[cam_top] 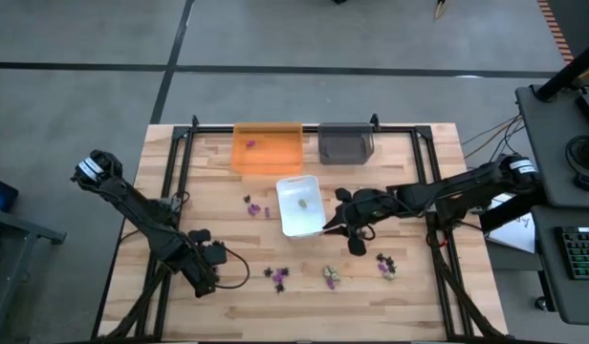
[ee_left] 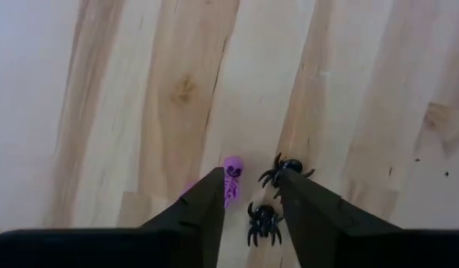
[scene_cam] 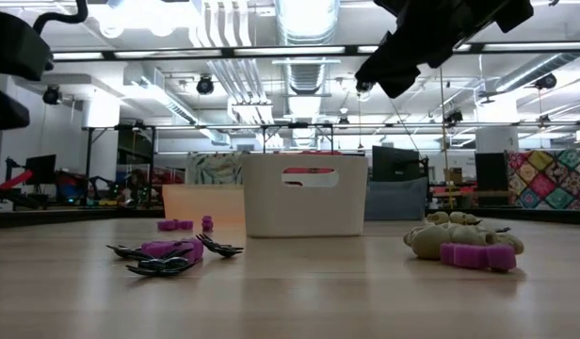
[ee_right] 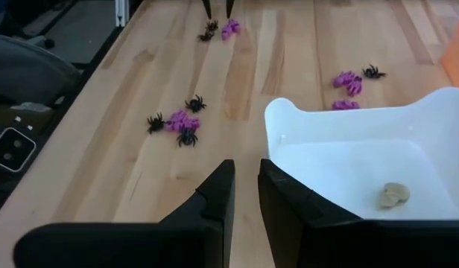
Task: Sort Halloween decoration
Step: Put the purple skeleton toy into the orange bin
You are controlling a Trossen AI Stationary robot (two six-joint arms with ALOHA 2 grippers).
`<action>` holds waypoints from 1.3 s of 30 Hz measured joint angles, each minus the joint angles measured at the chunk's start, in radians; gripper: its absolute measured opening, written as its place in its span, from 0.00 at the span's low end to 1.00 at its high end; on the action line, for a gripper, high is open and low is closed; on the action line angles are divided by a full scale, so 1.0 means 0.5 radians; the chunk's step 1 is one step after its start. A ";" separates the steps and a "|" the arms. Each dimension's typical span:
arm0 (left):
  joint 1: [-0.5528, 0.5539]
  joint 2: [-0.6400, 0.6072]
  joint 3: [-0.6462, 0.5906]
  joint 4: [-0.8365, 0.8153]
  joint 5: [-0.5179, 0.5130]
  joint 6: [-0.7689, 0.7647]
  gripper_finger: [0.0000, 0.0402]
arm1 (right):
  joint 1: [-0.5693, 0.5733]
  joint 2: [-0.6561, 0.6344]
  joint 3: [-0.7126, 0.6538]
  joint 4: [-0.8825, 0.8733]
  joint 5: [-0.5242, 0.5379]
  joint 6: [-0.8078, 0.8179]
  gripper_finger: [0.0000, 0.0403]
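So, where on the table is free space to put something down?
The wood left of the orange tray and the front left corner, behind the left gripper, look bare. The front right corner is also bare. It is crowded around the white tray, the right gripper and the scattered toy pieces.
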 joint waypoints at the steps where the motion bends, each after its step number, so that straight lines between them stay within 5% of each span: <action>1: 0.000 0.000 -0.011 0.017 0.001 0.000 0.31 | 0.000 0.010 0.000 0.004 0.000 0.000 0.13; 39: 0.000 0.000 -0.376 0.431 -0.007 0.039 0.31 | 0.000 0.036 0.000 0.053 0.001 0.009 0.13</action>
